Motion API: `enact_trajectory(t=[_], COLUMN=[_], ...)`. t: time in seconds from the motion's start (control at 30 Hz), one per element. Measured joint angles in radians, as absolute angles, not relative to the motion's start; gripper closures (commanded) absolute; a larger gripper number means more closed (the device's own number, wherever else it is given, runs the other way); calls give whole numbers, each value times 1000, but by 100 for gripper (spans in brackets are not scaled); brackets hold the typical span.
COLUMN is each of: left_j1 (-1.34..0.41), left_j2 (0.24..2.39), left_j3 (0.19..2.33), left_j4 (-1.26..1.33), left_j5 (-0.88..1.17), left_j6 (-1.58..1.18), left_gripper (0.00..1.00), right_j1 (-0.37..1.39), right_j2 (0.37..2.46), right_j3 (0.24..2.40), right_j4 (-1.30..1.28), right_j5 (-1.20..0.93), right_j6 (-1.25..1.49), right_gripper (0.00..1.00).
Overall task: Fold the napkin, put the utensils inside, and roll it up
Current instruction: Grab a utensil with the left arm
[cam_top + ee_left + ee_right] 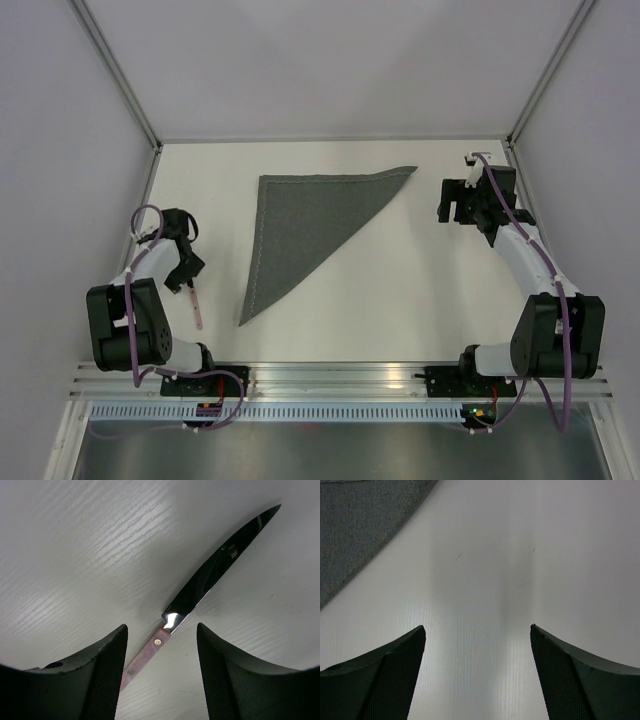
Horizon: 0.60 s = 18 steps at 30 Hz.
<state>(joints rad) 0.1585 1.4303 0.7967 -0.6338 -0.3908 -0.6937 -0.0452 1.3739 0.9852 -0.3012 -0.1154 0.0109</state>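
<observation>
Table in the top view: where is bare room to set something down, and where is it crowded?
The widest bare patch of table lies between the slanted edge of the napkin, the right gripper and the near rail. It is crowded on the left, where the left gripper and the knife sit beside the napkin.

Middle: we see the napkin (pixel 310 225) lying flat as a triangle, low enough to pass over.
Right of the cloth: a broad stretch of bare table (pixel 420 300) runs from its slanted edge to the right gripper (pixel 447 200).
Right fingers: spread wide over plain tabletop.
Left side: the knife (pixel 196 305) lies flat, well apart from the napkin, with a bare strip between them.
Left fingers: the left gripper (pixel 186 280) straddles the knife's handle, with a gap on each side.
Bounds: we are hemmed in by walls (pixel 60 150) and slanting posts (pixel 114 70) at the sides.
Near edge: the rail (pixel 330 378) carries both arm bases.
</observation>
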Motion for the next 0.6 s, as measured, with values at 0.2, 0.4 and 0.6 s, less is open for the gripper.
enact_trajectory(t=[0.2, 0.4, 0.6], left_j1=[172, 172, 173], left_j2=[1405, 1397, 1393], left_j3=[754, 714, 698], left_j4=[-644, -634, -614], left_j5=[-333, -303, -274], left_j6=[-693, -694, -704], left_gripper=[38, 43, 48], right_j1=[-50, -53, -66], right_j2=[1376, 1376, 1376], right_j3=[985, 985, 985], right_j4=[-301, -302, -304], right_j5=[-115, -115, -116], right_j6=[11, 11, 11], right_gripper=[10, 10, 10])
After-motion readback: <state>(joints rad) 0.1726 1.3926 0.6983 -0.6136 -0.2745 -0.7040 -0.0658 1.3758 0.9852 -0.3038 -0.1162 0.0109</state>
